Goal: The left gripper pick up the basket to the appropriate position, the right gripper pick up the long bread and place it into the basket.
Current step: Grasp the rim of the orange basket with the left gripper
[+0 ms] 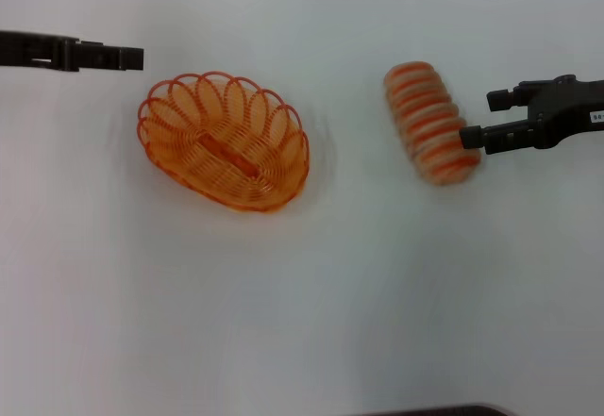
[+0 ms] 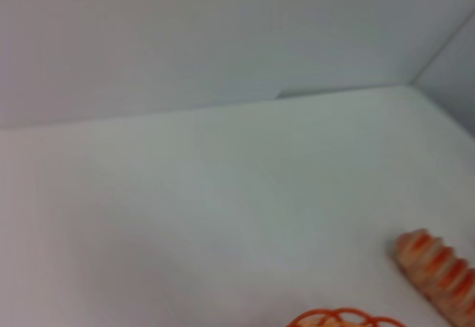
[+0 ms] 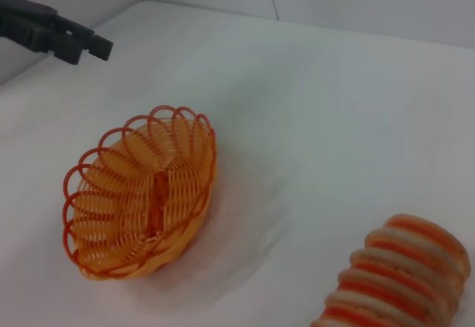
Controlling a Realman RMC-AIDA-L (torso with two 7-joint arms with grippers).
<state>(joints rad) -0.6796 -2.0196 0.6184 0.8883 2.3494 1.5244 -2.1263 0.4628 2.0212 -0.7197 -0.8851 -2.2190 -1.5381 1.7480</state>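
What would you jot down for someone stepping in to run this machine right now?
Left end effector: hovering just off the basket's far-left rim, holding nothing.
Right end effector: open, fingers above and to the right of the bread, not yet closed on it.
Basket: empty, on the white table, left of centre.
Bread: lying on the table to the right, apart from the basket.
Done: nothing delivered.
Left: position the basket, grip the bread, place it inside.
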